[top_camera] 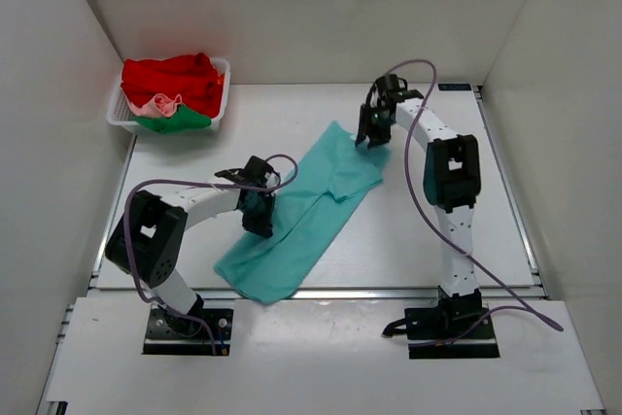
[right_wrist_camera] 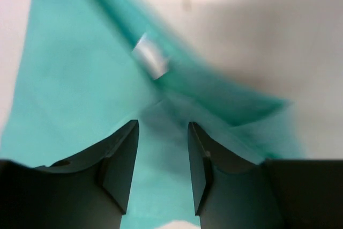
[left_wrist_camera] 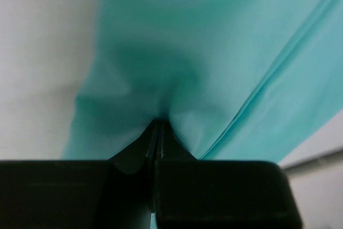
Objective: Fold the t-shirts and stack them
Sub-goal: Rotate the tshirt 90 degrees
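A teal t-shirt point(top_camera: 311, 211) lies in a long diagonal strip across the middle of the table. My left gripper point(top_camera: 259, 213) is shut on its left edge; in the left wrist view the cloth point(left_wrist_camera: 214, 57) bunches into the closed fingertips point(left_wrist_camera: 158, 132). My right gripper point(top_camera: 370, 139) is open over the shirt's far end, near the collar. In the right wrist view the teal cloth point(right_wrist_camera: 80, 79) with its white label point(right_wrist_camera: 150, 60) lies between and beyond the spread fingers point(right_wrist_camera: 126, 154). Red point(top_camera: 175, 77), pale pink point(top_camera: 161, 104) and green point(top_camera: 175, 121) shirts lie in the basket.
A small white lattice basket point(top_camera: 222, 94) stands at the far left corner of the table. White walls enclose the table on the left, back and right. Purple cables loop off both arms.
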`<state>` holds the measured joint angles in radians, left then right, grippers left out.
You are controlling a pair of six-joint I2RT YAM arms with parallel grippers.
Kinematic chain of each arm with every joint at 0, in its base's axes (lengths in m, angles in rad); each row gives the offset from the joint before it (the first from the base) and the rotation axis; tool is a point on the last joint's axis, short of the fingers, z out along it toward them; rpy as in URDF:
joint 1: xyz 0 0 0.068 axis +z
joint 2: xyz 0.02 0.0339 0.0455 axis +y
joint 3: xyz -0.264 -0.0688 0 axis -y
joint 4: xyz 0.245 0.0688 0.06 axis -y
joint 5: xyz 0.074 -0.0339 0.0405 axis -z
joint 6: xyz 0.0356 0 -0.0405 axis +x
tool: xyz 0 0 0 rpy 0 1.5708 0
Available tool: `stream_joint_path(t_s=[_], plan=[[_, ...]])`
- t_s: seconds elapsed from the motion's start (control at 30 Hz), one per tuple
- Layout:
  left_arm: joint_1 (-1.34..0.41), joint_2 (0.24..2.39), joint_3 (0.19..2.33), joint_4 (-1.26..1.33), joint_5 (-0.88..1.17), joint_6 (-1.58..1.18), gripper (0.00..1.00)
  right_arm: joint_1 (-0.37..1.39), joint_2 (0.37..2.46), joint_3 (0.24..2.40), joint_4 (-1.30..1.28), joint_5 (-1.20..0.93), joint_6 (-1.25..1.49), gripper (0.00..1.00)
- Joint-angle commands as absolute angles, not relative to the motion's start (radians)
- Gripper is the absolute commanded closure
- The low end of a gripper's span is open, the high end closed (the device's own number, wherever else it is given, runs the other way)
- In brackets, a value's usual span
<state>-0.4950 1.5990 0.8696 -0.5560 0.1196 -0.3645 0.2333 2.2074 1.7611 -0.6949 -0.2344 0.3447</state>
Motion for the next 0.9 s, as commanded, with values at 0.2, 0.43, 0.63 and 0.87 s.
stream_joint_path(t_s=[0.2, 0.43, 0.63, 0.87], plan=[[-0.494, 1.547, 1.089, -0.689, 0.385, -0.428, 0.89, 0.277, 2.289, 2.29, -0.937, -0.187, 0.141, 0.54], [-0.393, 1.627, 1.3, -0.543, 0.423, -0.448, 0.86, 0.37, 1.739, 1.509, -0.591, -0.227, 0.248, 0.73], [-0.408, 1.942, 1.575, -0.618, 0.445, -0.413, 0.89, 0.601, 1.539, 1.151, -0.398, -0.334, 0.394, 1.0], [-0.452, 2.155, 1.791, -0.63, 0.431, -0.413, 0.92, 0.785, 1.551, 0.896, -0.091, -0.485, 0.542, 1.0]])
